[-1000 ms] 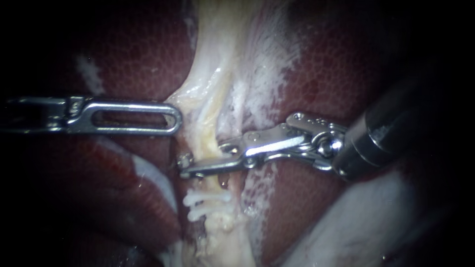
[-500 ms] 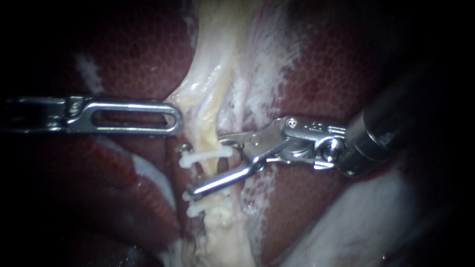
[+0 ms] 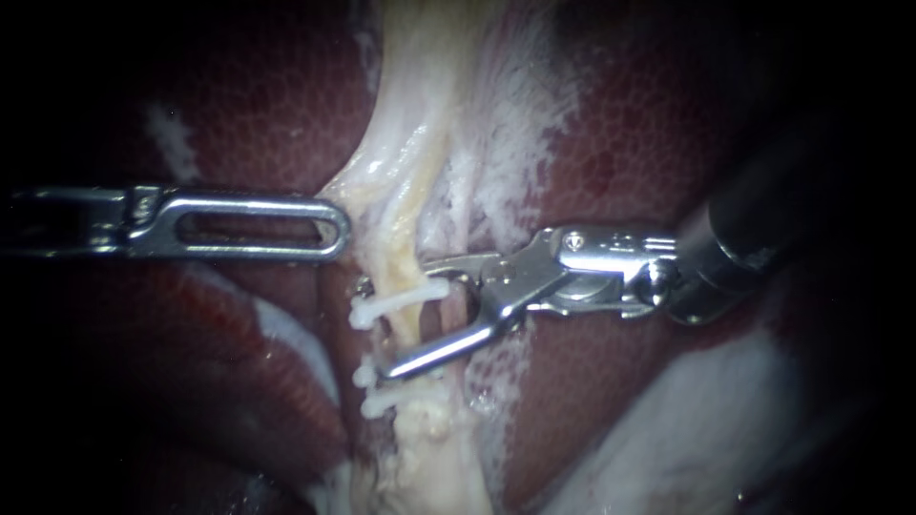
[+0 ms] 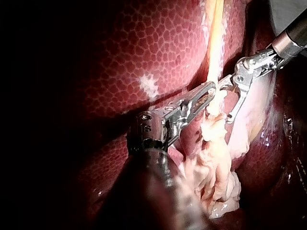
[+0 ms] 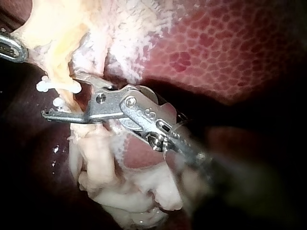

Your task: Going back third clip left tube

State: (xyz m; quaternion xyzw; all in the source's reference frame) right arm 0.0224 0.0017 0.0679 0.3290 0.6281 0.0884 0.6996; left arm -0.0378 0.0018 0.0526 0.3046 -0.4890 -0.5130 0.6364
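**Clipped tube, right jaws spread**

Tube (image 3: 405,253): pale yellow, upright at mid-view, flanked by liver (image 3: 620,162).
Top clip (image 3: 393,303): white, set across tube, between the spread jaws.
Lower clips (image 3: 391,401): two, white, close together, just under lower jaw's tip.
Right instrument (image 3: 408,319): jaws wide apart, gripping nothing; upper jaw just beside top clip's right end, lower jaw slanting across tube.
Left instrument (image 3: 334,229): jaws pressed together on pale tissue (image 3: 358,186) at tube's left edge.
Open room: bare liver right of tube; narrow gap between top and lower clips.
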